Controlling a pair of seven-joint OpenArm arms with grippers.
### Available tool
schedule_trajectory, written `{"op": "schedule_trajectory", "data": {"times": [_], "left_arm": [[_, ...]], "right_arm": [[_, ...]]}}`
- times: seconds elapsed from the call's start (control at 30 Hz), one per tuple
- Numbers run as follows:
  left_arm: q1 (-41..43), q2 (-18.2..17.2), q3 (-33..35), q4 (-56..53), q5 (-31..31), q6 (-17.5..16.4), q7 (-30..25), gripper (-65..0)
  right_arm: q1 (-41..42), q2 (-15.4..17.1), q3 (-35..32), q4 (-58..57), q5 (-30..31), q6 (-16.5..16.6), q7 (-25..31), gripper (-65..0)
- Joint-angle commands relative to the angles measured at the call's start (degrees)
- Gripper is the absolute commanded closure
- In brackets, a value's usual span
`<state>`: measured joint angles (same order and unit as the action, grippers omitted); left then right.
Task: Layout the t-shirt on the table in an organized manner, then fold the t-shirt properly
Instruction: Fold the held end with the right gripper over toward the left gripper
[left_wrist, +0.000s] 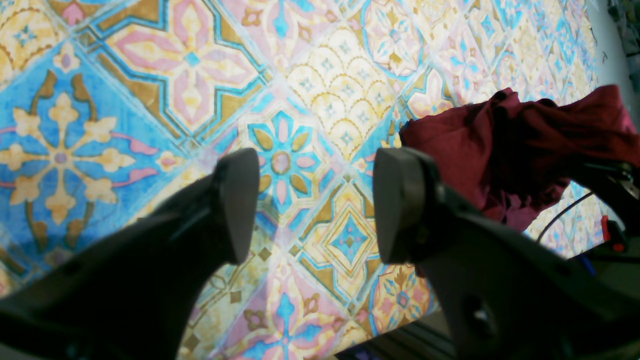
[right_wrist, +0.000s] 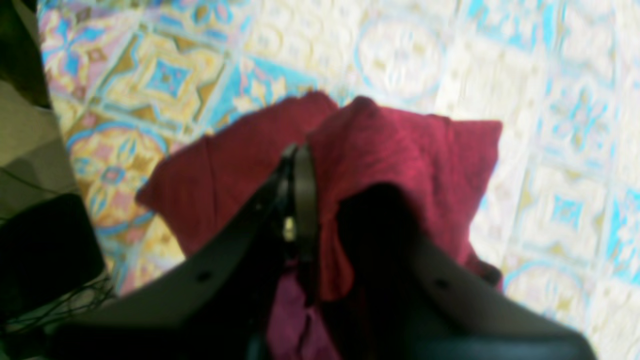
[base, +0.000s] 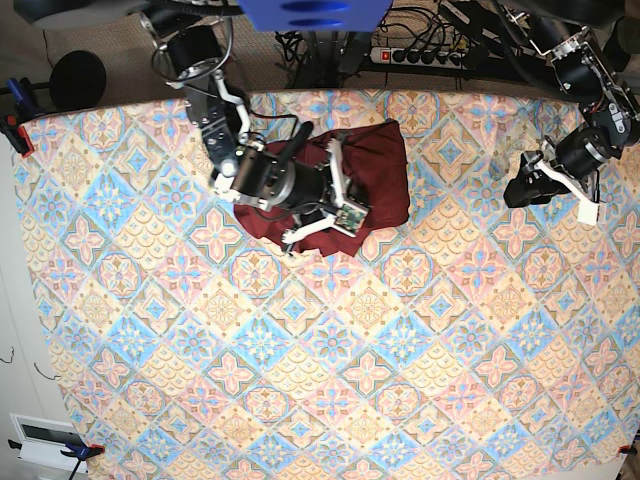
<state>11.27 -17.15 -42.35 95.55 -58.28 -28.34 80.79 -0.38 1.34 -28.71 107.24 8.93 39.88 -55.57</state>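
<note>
The dark maroon t-shirt (base: 385, 165) lies bunched in a heap near the far edge of the patterned table (base: 300, 380), left of centre. My right gripper (base: 332, 180) sits over the heap. In the right wrist view its jaws (right_wrist: 300, 155) are shut on a raised fold of the t-shirt (right_wrist: 410, 145), which drapes over one finger. My left gripper (base: 518, 188) hovers at the far right of the table, apart from the shirt. Its fingers stand open (left_wrist: 315, 205) over bare table (left_wrist: 150, 75), with the t-shirt (left_wrist: 475, 145) off to the side.
A power strip (base: 430, 55) and cables lie beyond the table's far edge. A red clamp (base: 15, 130) grips the far left corner, near a round black object (base: 78, 78). The table's edge shows low in the left wrist view.
</note>
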Motion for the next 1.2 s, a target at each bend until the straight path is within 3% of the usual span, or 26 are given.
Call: {"op": "schedule_trajectory", "data": {"times": [0.0, 0.37, 0.6, 0.7, 0.93, 1.03, 1.17], "left_arm": [[-0.4, -1.0, -0.2, 0.8, -1.2, -0.1, -0.8, -35.4], [0.5, -1.1, -0.3, 1.0, -1.5, -0.1, -0.8, -35.4], [0.6, -1.1, -0.3, 0.8, -1.3, -0.2, -0.8, -35.4], [0.5, -1.0, -0.3, 0.8, -1.3, -0.2, -0.8, -35.4], [-0.7, -1.0, -0.2, 0.8, -1.2, -0.2, -0.8, -35.4], [-0.8, -1.0, -0.2, 0.8, -1.2, -0.2, -0.8, -35.4], [-0.8, -0.9, -0.2, 0.8, -1.2, -0.2, -0.8, -35.4]], "right_arm": [[1.0, -0.7, -0.5, 0.9, 0.3, 0.1, 1.9, -0.8], [6.8, -3.5, -1.1, -4.4, -3.6, 0.1, 2.3, -1.0], [6.3, -4.2, -1.5, -5.6, -3.6, 0.1, 3.2, -11.6], [6.2, -3.8, -5.0, -5.6, -4.0, 0.1, 3.2, -13.9], [6.1, -3.8, -12.3, -5.5, -20.9, 0.1, 3.2, -16.9], [3.1, -3.8, -11.2, -5.3, -27.6, 0.1, 3.4, -16.6], [0.0, -3.8, -3.8, -2.2, -29.2, 0.1, 6.5, -16.6]]}}
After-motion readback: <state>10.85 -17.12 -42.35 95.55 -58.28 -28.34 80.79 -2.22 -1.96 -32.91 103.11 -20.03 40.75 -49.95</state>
